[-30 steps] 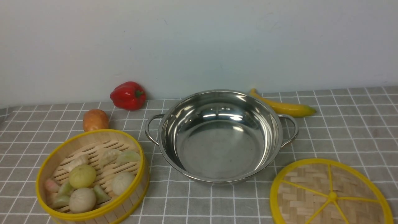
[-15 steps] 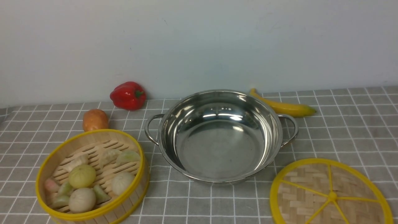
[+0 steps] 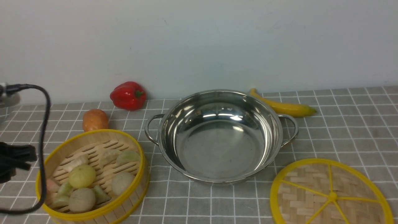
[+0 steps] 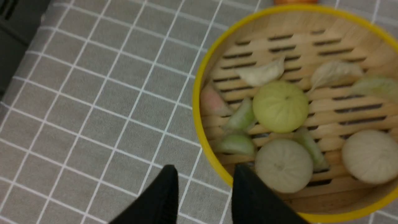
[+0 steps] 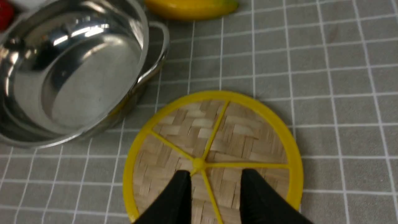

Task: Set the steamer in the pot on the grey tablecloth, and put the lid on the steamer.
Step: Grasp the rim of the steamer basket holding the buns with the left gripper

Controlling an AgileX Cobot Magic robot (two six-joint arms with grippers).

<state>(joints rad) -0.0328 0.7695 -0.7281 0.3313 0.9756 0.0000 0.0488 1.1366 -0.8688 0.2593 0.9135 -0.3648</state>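
The steamer [image 3: 93, 174], a yellow-rimmed bamboo basket holding buns and dumplings, stands on the grey tablecloth [image 3: 342, 130] at the front left. The shiny pot [image 3: 217, 137] sits in the middle with nothing in it. The woven lid [image 3: 329, 193] lies flat at the front right. My left gripper [image 4: 205, 175] is open in the air to the left of the steamer, not yet over it. My right gripper [image 5: 214, 179] is open in the air off the lid's near right side, not yet over it, holding nothing; the front view does not show it.
A red pepper [image 3: 128, 95] and a potato [image 3: 95, 119] lie behind the steamer. A banana [image 3: 284, 107] lies behind the pot by the wall. The left arm's black cable [image 3: 43, 140] loops in front of the steamer's left side.
My left arm and its cable have come into the front view from the left edge, beside the steamer. The steamer, pot and lid have not moved.
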